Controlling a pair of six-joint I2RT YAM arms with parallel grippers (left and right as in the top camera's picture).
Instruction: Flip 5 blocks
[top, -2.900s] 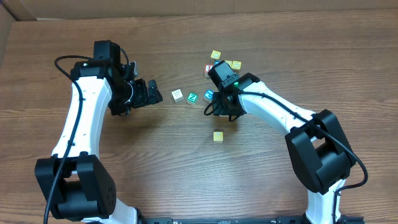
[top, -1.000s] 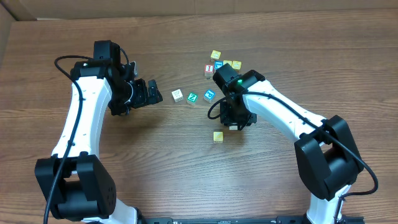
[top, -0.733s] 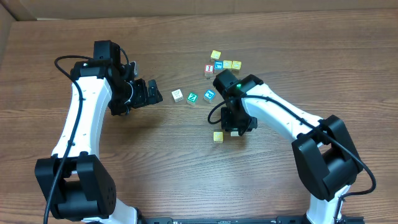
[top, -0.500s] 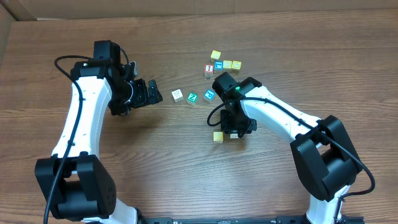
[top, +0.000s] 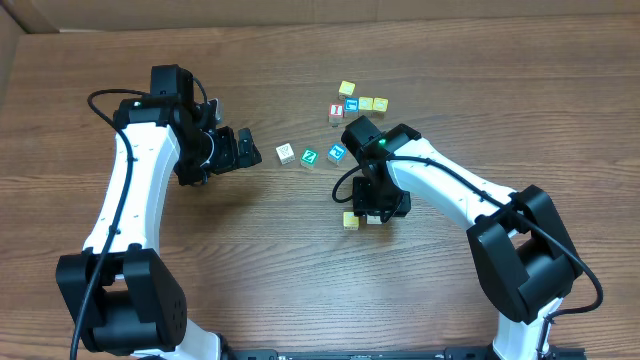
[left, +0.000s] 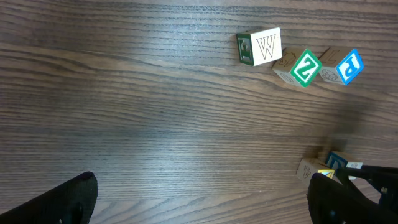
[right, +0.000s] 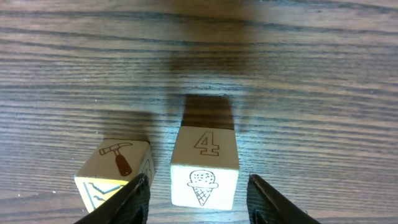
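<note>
My right gripper (right: 200, 200) points down at the table, open. A pale block (right: 204, 160) with a 4 and an ice-cream cone stands on the wood between the fingers, with a gap on each side. A cream block (right: 115, 167) with a hammer picture sits just left of the left finger (right: 138, 198); from overhead it is the cream block (top: 350, 220) beside my right gripper (top: 372, 207). A whitish W block (left: 260, 46), a teal-green Z block (left: 305, 67) and a blue block (left: 349, 65) lie in a row. My left gripper (top: 243, 150) hovers open left of them.
A cluster of yellow cubes (top: 366, 103), a red-faced cube (top: 336, 111) and a blue-faced cube (top: 351, 104) lies behind the right arm. The table's far edge meets a cardboard wall (top: 300, 12).
The right gripper came toward the cream block carrying the pale block, then opened and let it go on the table. The left arm has stayed still.
</note>
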